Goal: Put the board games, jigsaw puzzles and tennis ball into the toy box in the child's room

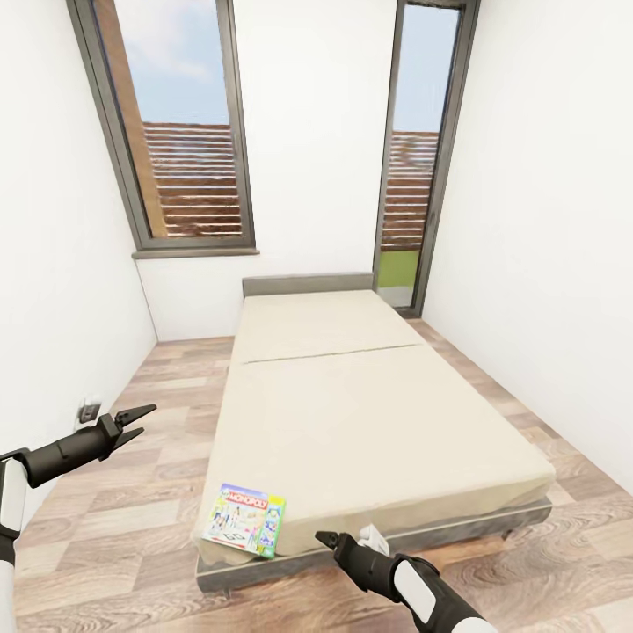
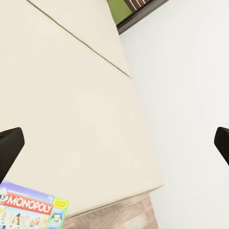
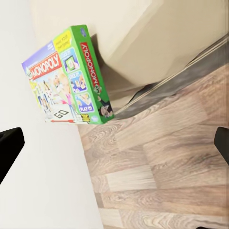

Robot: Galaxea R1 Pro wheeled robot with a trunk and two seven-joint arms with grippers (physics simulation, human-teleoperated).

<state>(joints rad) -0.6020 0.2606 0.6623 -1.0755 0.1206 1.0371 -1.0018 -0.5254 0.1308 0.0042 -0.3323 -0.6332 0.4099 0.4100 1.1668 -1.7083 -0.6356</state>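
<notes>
A Monopoly board game [image 1: 244, 520] is seen lying flat on the near left corner of the bed [image 1: 369, 413], its near edge at the mattress edge, where it can be reached from the floor without leaning far over. Only 1 game is visible on the bed.

The left gripper [image 1: 130, 422] is held out over the wooden floor [image 1: 114, 519] to the left of the bed, fingers spread and empty. The right gripper [image 1: 327, 539] is held low by the bed's near edge, just right of the game; its jaws are parted with nothing between them.

Open floor is left on both sides of the bed. The white wall [image 1: 53, 264] stands close on the left, so a wide swing of the left arm is judged risky.
</notes>
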